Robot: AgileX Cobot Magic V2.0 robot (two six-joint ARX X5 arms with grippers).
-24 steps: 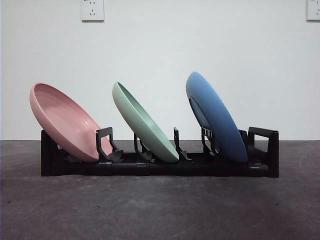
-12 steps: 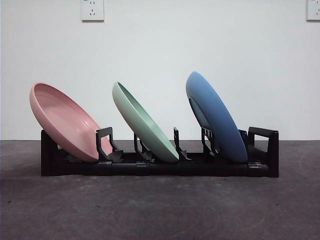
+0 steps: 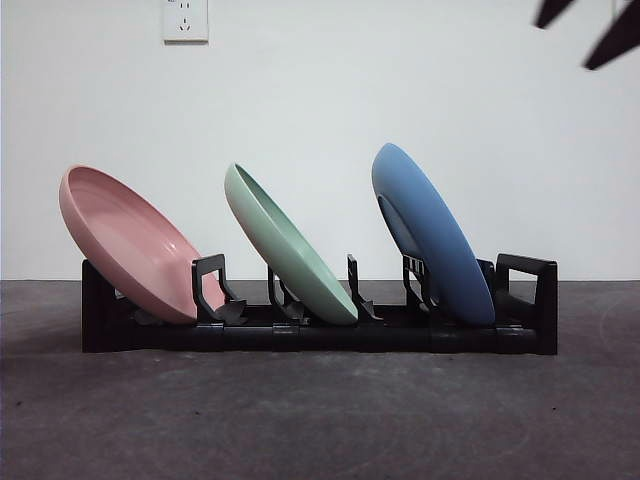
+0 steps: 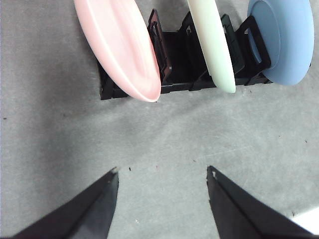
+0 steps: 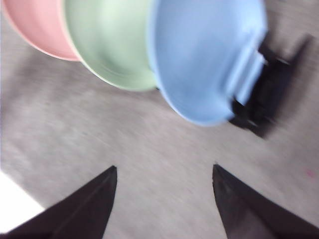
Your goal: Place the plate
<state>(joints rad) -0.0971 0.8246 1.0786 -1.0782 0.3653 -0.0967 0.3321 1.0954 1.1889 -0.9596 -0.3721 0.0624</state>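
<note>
Front view: a black rack (image 3: 320,335) stands on the dark tabletop (image 3: 320,420) with 3 plates leaning in its slots, all tilted the same way. The pink plate (image 3: 130,245) sits at one end, the green plate (image 3: 288,245) in the middle, the blue plate (image 3: 430,235) near the other end, each apart from its neighbour. 2 dark tips show at the top corner above the blue plate's side; I take them for my right fingers (image 3: 585,30). A wall socket (image 3: 186,18) sits high on the white wall.

Left wrist view: my left fingers (image 4: 162,181) hang spread wide over bare tabletop (image 4: 164,139), holding nothing. The rack (image 4: 174,69) lies well beyond them, with the pink plate (image 4: 119,45) nearest, then the green plate (image 4: 212,40) and the blue plate (image 4: 286,40).

Right wrist view: blurred. My right fingers (image 5: 164,177) are wide apart and empty above the tabletop (image 5: 149,144). Blue plate (image 5: 204,55) is nearest, overlapping the green plate (image 5: 107,40); the pink plate (image 5: 37,25) sits past it. A bit of rack (image 5: 271,89) shows beside the blue plate
</note>
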